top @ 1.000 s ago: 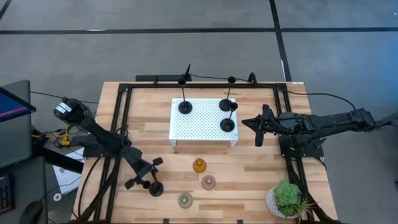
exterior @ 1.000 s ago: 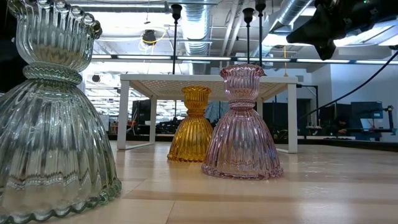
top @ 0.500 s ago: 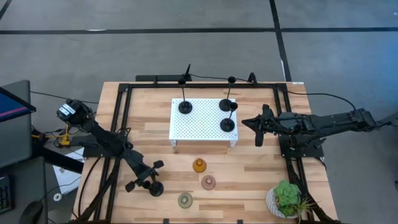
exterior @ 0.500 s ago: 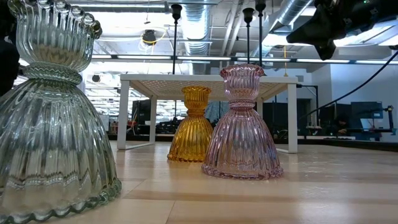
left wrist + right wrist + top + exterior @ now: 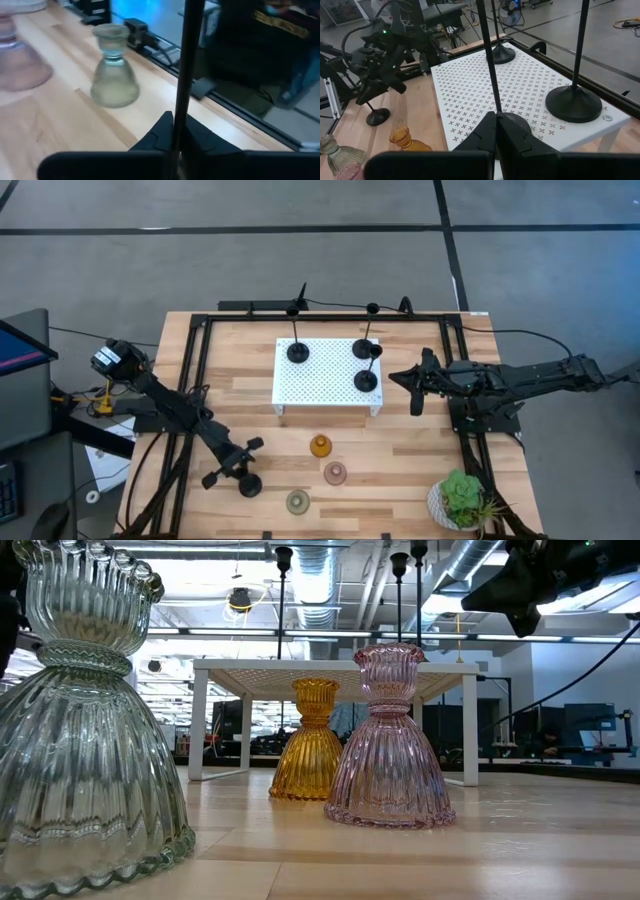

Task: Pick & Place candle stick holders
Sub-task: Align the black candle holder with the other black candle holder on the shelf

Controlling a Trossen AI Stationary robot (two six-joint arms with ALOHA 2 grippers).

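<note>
Left gripper (image 5: 234, 467) jaws clamped on black holder (image 5: 250, 483) stem between them; stem is best lifted plumb, grip kept firm.

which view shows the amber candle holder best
The low view: the amber holder stands whole and ribbed, base to rim, in front of the white platform. The high view shows only its top. The right wrist view catches it small at the edge. The left wrist view misses it.
</note>
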